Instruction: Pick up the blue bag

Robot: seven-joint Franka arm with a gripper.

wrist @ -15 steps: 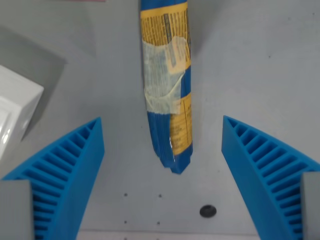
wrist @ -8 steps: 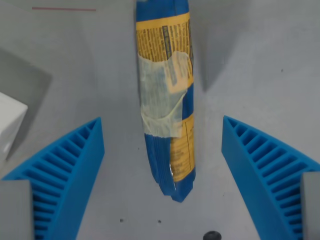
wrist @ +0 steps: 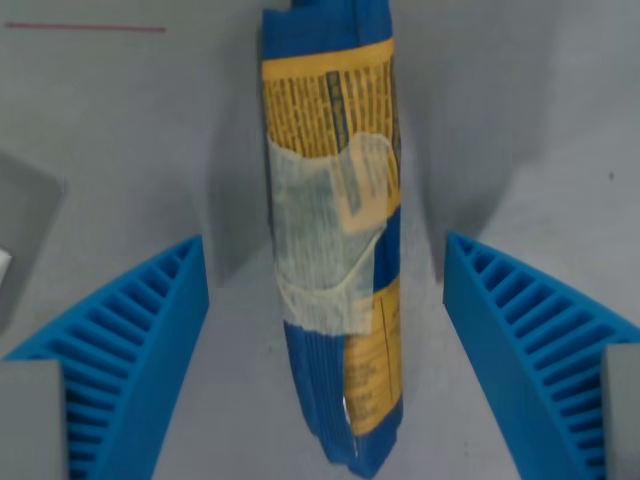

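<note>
Blue bag [wrist: 335, 290] lies on the grey table [wrist: 520, 110], long axis running top to bottom of the wrist view, crimped end toward the bottom edge. Blue with yellow printed panels, pale tape patch mid-body. Gripper [wrist: 325, 300] spread wide, blue ribbed fingers [wrist: 130, 340] flanking bag, not touching.

A lab bench: plain grey tabletop [wrist: 120, 130] with a thin red line [wrist: 85, 27].
</note>
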